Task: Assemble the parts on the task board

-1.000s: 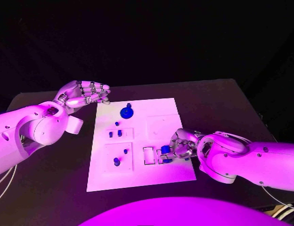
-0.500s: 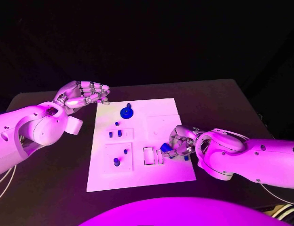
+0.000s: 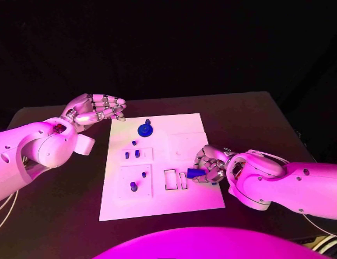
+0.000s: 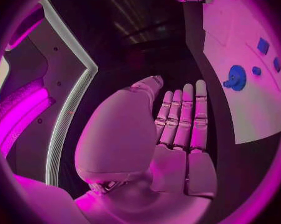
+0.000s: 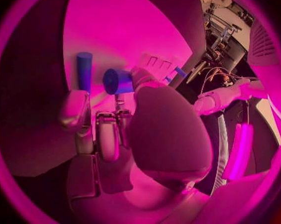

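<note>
Your right hand (image 3: 210,166) covers the task board (image 3: 160,202) edge beneath it. The fingers (image 5: 107,134) hide much of the blue part (image 3: 194,172). Small parts (image 3: 136,153) near the board's middle are too tiny for you to identify.

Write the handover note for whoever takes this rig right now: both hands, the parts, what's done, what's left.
Right hand: holds a blue peg in its fingers, over the white board's right edge, beside the two slots.
Left hand: holds nothing, fingers curled, off the board's far left corner.
On the board: blue round knob at the far end, small blue pieces in the middle block, two more in the near left block.
Done: peg picked up.
Left: seat the peg, probably at the slots, then check the remaining pieces; whether they are fully seated cannot be judged.
</note>
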You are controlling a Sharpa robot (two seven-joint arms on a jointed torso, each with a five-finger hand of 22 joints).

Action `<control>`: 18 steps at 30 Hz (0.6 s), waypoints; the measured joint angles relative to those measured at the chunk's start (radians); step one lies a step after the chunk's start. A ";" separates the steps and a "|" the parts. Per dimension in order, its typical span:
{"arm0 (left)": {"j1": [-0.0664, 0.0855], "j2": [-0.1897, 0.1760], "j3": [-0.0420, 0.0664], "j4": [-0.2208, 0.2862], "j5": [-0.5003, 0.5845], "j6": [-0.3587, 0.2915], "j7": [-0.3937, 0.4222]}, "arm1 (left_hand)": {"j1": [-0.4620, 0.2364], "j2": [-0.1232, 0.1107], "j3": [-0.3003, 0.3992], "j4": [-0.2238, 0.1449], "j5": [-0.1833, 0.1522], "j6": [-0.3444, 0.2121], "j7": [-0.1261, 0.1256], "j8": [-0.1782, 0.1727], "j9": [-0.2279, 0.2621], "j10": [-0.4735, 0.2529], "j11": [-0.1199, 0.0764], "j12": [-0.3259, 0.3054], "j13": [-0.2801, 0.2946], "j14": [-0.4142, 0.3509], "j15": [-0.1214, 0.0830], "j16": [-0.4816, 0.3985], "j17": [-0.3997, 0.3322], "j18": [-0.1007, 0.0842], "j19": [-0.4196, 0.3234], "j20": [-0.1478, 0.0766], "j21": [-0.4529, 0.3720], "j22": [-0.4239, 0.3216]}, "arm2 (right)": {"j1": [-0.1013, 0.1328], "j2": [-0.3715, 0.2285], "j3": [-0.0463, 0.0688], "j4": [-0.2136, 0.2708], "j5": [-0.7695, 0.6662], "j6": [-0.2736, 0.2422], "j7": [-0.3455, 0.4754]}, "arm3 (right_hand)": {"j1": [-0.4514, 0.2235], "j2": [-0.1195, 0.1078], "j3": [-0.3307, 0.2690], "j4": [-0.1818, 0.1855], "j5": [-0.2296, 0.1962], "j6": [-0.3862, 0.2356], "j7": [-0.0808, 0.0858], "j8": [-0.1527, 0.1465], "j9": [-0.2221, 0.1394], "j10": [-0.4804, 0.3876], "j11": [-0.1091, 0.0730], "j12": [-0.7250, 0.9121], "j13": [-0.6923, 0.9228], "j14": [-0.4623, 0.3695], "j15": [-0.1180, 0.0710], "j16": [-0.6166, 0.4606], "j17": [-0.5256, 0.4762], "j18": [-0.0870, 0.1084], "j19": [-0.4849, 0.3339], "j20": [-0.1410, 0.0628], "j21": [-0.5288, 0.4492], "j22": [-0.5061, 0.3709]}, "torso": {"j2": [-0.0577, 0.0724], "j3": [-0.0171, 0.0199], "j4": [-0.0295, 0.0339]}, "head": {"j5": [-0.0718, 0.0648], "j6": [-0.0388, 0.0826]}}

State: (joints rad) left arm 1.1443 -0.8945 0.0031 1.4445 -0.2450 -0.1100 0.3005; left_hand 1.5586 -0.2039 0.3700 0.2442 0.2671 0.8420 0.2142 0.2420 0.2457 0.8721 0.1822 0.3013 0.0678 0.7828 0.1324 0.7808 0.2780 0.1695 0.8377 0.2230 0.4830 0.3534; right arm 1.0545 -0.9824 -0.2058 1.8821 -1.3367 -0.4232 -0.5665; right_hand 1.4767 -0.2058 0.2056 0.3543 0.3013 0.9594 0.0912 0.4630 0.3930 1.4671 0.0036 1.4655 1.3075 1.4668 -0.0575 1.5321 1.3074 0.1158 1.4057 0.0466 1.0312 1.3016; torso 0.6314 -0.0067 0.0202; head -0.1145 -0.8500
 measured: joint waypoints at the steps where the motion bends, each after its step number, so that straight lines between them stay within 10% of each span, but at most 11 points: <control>1: 0.000 0.000 0.000 0.000 0.000 0.000 0.000 | 0.000 0.000 0.000 0.000 0.000 0.000 0.000 0.000 0.000 0.000 0.000 0.000 0.000 0.000 0.000 0.000 0.000 0.000 0.000 0.000 0.000 0.000 | 0.001 -0.002 -0.001 0.002 0.013 -0.003 0.000 | -0.006 -0.006 0.007 -0.002 0.000 0.000 0.000 0.000 0.000 -0.002 -0.002 0.000 0.000 0.000 0.000 0.000 0.000 0.000 0.000 0.000 0.000 0.002 | 0.000 0.0000 0.0000 | 0.000 0.000; 6: 0.000 0.000 0.000 0.000 0.000 0.000 -0.001 | 0.000 0.000 0.000 0.000 0.000 0.000 0.000 0.000 0.000 0.000 0.000 0.000 0.000 0.000 0.000 0.000 0.000 0.000 0.000 0.000 0.000 0.000 | 0.008 -0.008 -0.003 0.013 0.075 -0.013 0.000 | -0.039 -0.038 0.116 -0.042 -0.002 0.000 0.000 0.000 -0.001 -0.002 -0.002 0.000 0.000 0.000 -0.007 0.000 0.001 0.000 0.004 -0.004 0.008 0.007 | 0.000 -0.0001 0.0004 | 0.000 0.001; 18: 0.000 -0.001 0.000 0.000 0.000 0.001 -0.001 | 0.000 0.000 0.000 0.000 0.000 0.000 0.000 0.000 0.000 0.000 0.000 0.000 0.000 0.000 0.000 0.000 0.000 0.000 0.000 0.000 0.000 0.000 | 0.027 -0.008 -0.002 0.035 0.160 -0.050 0.025 | -0.090 -0.044 0.172 -0.096 0.000 0.000 0.000 0.000 -0.002 0.001 -0.006 0.000 0.000 0.000 -0.007 0.004 0.000 0.000 0.007 -0.007 0.012 0.006 | 0.000 -0.0008 0.0013 | 0.002 0.001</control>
State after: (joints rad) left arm 1.1443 -0.8952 0.0030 1.4445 -0.2451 -0.1092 0.2995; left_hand 1.5585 -0.2038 0.3700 0.2442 0.2671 0.8420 0.2142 0.2420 0.2458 0.8721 0.1822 0.3012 0.0678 0.7828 0.1323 0.7808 0.2780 0.1695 0.8378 0.2231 0.4830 0.3533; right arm 1.0810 -0.9904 -0.2075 1.9168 -1.1770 -0.4732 -0.5418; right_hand 1.3865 -0.2501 0.3771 0.2586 0.3018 0.9591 0.0915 0.4629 0.3914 1.4685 -0.0019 1.4655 1.3074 1.4667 -0.0647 1.5360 1.3079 0.1158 1.4128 0.0395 1.0436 1.3080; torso 0.6314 -0.0075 0.0216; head -0.1124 -0.8490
